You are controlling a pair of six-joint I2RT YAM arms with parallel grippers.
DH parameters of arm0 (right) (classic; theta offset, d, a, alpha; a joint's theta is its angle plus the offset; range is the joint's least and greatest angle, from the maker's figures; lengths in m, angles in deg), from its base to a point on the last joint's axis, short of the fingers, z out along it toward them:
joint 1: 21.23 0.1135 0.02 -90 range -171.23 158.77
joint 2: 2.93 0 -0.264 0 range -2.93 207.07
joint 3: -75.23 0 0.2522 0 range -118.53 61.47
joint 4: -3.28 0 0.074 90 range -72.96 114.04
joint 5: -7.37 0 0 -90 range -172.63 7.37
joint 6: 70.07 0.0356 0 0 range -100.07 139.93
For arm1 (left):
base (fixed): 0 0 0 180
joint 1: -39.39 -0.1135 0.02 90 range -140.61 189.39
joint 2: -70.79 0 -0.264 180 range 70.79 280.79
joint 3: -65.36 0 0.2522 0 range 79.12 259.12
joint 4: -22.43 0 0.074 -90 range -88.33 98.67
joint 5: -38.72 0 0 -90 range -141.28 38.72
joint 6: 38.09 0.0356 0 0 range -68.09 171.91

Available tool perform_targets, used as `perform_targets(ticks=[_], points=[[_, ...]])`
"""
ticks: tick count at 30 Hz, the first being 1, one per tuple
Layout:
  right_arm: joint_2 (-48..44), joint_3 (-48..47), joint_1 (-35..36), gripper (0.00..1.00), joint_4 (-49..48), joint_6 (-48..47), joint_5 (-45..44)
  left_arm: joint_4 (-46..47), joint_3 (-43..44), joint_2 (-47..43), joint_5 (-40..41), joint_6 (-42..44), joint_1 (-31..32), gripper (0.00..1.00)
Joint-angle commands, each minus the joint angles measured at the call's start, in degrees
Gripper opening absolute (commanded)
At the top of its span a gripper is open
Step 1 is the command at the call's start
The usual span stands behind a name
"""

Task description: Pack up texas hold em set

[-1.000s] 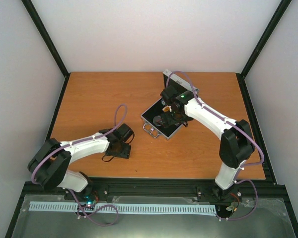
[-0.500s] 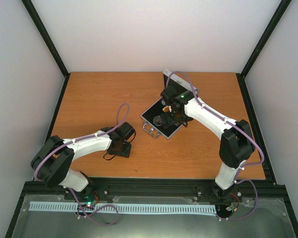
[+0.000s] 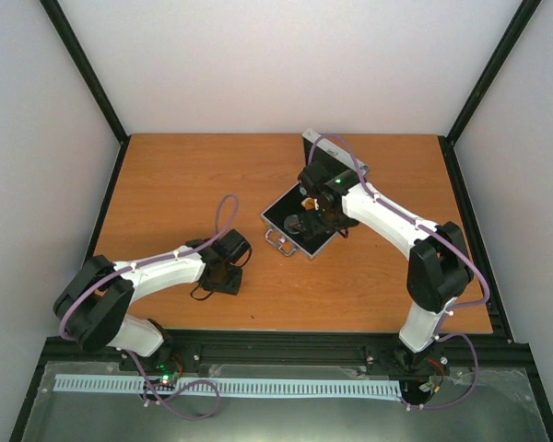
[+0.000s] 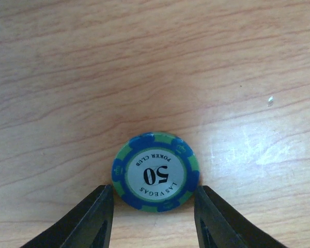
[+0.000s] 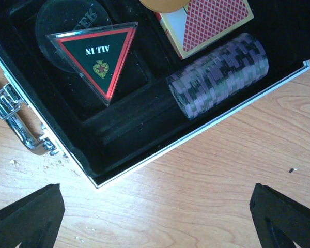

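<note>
So, the step in hand looked like the L pick of a loose chip. The table (image 3: 166,184) was plain wood under both arms. The case (image 3: 278,217) sat open well off to the right of the left gripper (image 4: 154,199) and directly beneath the right gripper (image 5: 155,194), whose jaws stood wide apart w/ nothing between them.

Inside, ahead of the R tips, a chip stack (image 5: 217,75) lay on its side in its groove, w/ the card pack (image 5: 206,23) beyond it. The black-red triangle (image 5: 95,57) sat to the left over a clear disc (image 5: 67,20), and an orange disc (image 5: 163,4) showed at the far edge. The handle (image 5: 13,121) was off to the left.

Smallest was a single blue-green "50" chip (image 4: 155,172), flat on the wood between the L fingers (image 4: 90,219), one tip each side of its rim. The tips seemed at the rim, but I couldn't tell if they truly pinched it.

To do it well, prob:
- The chip sat slightly fwd of the tips, so the hand should go fwd a touch to reach the widest point.
- Tips should stay low on the wood, since the chip is thin.
- The squeeze should be slow and centred, or the chip could squirt out.
- The lift should be straight up, w/ a check on the hold.
- The R arm hung over the case, so it wouldn't need clearing first.
</note>
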Motion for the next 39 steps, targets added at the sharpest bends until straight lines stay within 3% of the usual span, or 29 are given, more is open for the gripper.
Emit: perform_targets(ticks=[1,13,19,28,35,36,39], points=[[-0.4,0.9,-0.4,1.0,-0.7,0.5,0.0,-1.0,-2.0,1.4,-1.5,-2.0,1.3,0.44],[-0.7,1.3,-0.4,1.0,-0.9,-0.1,0.2,-2.4,3.3,7.0,2.4,-0.9,1.3,0.44],[-0.6,1.1,-0.4,1.0,-1.0,-0.7,0.2,-1.8,4.1,8.9,1.7,-0.8,1.3,0.35],[0.1,0.8,-0.5,1.0,-1.4,-1.2,0.3,-3.5,4.2,8.2,2.7,-0.4,1.3,0.3],[0.8,0.4,-0.5,1.0,-1.7,-1.3,0.6,-9.8,9.8,2.9,5.5,0.4,1.3,0.31],[0.9,0.4,-0.5,1.0,-1.7,-1.3,0.7,-10.4,10.3,2.4,5.9,0.7,1.3,0.33],[1.3,0.1,-0.5,1.0,-1.8,-1.4,0.9,-10.3,11.1,2.0,5.8,1.8,1.3,0.6]])
